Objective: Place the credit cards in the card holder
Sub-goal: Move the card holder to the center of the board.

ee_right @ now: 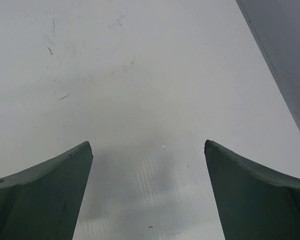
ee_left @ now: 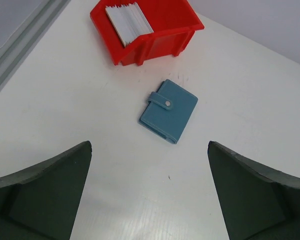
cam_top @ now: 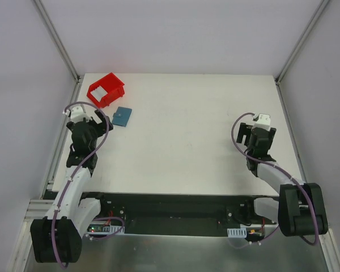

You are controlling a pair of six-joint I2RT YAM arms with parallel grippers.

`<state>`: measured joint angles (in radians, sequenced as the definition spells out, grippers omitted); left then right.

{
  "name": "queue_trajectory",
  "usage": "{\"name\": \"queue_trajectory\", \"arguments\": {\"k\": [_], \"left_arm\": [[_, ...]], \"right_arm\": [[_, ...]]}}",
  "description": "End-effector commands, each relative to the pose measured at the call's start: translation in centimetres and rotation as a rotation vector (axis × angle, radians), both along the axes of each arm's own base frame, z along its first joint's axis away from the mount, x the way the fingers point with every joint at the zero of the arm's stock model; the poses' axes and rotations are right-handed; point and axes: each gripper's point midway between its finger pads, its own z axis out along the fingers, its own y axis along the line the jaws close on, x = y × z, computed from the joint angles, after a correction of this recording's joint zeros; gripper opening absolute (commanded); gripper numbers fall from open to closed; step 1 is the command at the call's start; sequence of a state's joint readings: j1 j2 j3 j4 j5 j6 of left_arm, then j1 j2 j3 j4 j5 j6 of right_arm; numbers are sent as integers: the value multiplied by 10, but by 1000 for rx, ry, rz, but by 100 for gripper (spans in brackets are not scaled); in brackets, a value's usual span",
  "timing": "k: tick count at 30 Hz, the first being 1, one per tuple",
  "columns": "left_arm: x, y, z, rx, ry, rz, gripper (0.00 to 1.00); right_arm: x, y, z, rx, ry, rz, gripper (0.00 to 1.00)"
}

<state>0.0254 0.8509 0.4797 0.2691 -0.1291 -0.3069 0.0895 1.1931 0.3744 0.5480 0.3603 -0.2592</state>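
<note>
At upper left of the overhead frame, you have the card holder point(cam_top: 122, 116) closed on the tabletop point(cam_top: 187, 141) beside the red bin point(cam_top: 106, 89) of credit cards point(ee_left: 129, 22), with left gripper point(ee_left: 149, 146) and right gripper point(ee_right: 147, 145) both released.

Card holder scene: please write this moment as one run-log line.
card holder closed | cards in red bin | left hand open | right hand open

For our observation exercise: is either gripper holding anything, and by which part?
Nothing is held. The left gripper and right gripper are open; the card holder lies on the table, the credit cards in the red bin.
</note>
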Motion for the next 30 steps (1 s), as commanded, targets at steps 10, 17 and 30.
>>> {"name": "queue_trajectory", "arguments": {"k": [10, 17, 30], "left_arm": [[2, 9, 21, -163, 40, 149, 99], [3, -30, 18, -312, 76, -18, 99], [65, -102, -25, -52, 314, -245, 99]], "right_arm": [[-10, 31, 40, 250, 193, -34, 96], [-21, 74, 46, 403, 231, 156, 96], [-43, 116, 40, 567, 329, 326, 99]]}}
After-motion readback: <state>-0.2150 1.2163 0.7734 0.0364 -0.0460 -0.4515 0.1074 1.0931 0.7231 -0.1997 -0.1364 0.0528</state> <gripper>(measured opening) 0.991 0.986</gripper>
